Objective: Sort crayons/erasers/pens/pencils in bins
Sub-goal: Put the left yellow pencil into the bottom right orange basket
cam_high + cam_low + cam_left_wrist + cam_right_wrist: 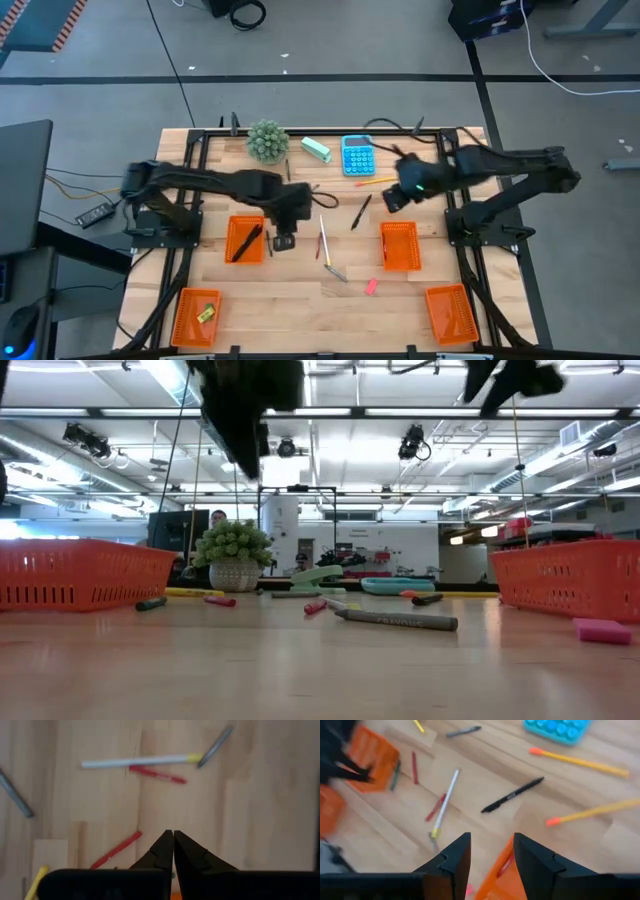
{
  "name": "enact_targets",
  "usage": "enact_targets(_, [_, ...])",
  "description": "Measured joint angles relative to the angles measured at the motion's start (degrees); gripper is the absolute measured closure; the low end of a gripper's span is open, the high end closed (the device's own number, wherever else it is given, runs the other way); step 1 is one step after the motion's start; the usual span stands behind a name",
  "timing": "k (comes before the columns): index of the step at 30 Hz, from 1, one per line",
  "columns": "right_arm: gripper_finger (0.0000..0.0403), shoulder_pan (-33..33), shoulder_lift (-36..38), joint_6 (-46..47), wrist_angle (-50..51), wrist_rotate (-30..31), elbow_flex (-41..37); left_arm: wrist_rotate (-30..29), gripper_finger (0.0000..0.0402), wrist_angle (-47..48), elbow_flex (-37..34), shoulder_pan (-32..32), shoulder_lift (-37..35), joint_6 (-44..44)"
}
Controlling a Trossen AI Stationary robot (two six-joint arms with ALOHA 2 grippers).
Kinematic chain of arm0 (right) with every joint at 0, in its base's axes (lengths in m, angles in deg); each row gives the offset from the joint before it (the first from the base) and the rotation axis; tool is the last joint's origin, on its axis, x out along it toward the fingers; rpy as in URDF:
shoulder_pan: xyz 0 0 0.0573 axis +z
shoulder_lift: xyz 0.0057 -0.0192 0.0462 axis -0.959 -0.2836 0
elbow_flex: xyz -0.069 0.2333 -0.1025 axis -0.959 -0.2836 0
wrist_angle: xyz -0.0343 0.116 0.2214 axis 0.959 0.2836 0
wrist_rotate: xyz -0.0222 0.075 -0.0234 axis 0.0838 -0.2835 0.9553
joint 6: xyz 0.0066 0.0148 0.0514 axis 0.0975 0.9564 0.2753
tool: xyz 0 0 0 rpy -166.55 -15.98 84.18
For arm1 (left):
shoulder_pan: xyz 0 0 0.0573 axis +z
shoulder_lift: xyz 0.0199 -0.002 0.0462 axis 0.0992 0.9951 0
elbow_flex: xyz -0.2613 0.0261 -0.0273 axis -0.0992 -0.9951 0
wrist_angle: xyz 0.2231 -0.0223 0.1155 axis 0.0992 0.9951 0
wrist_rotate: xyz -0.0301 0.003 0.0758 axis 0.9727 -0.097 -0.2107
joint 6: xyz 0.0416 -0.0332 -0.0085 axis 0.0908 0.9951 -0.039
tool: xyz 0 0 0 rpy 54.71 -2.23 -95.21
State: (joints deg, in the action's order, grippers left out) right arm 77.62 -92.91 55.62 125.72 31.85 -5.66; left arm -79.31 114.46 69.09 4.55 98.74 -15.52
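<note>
My left gripper point(173, 834) is shut and holds nothing. It hangs above the table just right of the middle-left orange bin point(245, 240), which holds a dark pen point(248, 243). My right gripper point(491, 845) is open with nothing between its fingers, up over the middle-right bin point(400, 245). On the wood between them lie a white pencil point(142, 761), red crayons point(157, 774), a grey crayon point(335, 270), a black pen point(512, 795) and a pink eraser point(371, 286). A yellow-green eraser point(207, 314) lies in the near-left bin point(197, 315).
A blue calculator point(358, 155), a potted plant point(267, 140) and a mint-green block point(316, 149) stand along the far edge. Two orange-tipped pencils point(580, 762) lie near the calculator. A fourth bin point(450, 312) sits at the near right.
</note>
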Motion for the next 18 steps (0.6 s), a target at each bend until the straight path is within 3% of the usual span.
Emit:
enact_targets(6, [0.0248, -11.49, -8.41, -22.63, -0.34, -5.97, 0.0, -0.28, 0.038, -0.79, -1.43, -0.02, -9.0, 4.07])
enact_targets(11, [0.0248, -19.88, -15.34, -37.54, -1.77, -11.63, 0.0, -1.09, 0.0391, -2.78, -1.38, -0.45, -11.82, 7.52])
enact_targets(18, [0.0248, -23.52, -22.2, -61.4, -7.44, -11.98, 0.0, -1.18, 0.0376, -3.12, -1.47, -2.49, -12.3, 11.47])
